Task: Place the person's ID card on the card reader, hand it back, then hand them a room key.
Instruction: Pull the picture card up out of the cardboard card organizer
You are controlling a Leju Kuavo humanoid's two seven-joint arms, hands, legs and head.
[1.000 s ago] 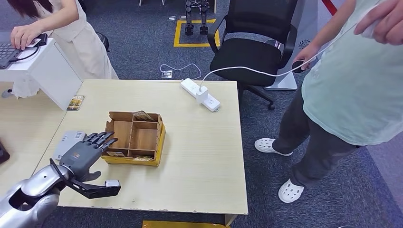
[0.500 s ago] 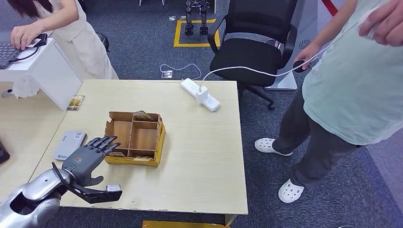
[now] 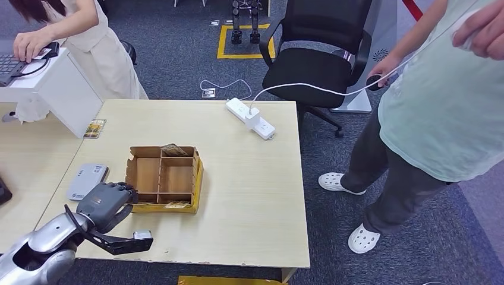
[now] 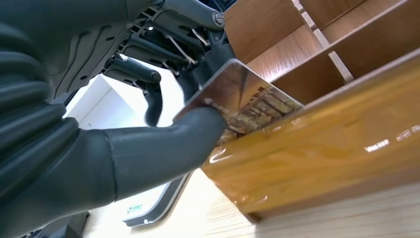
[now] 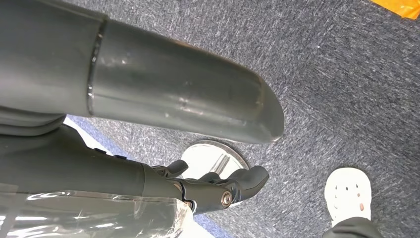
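This is an office or a test room set up like one. A pale wood surface (image 3: 249, 178) stands on dark grey carpet (image 3: 172, 65), with a black swivel chair (image 3: 315, 59) behind it. A white power strip (image 3: 249, 117) with a charger cable lies at the far edge. At the left a person types on a laptop (image 3: 9, 65) set on a white stand (image 3: 56, 89). A yellow square (image 3: 243, 41) is taped on the carpet, and a second person (image 3: 434, 107) in white clogs stands at the right.
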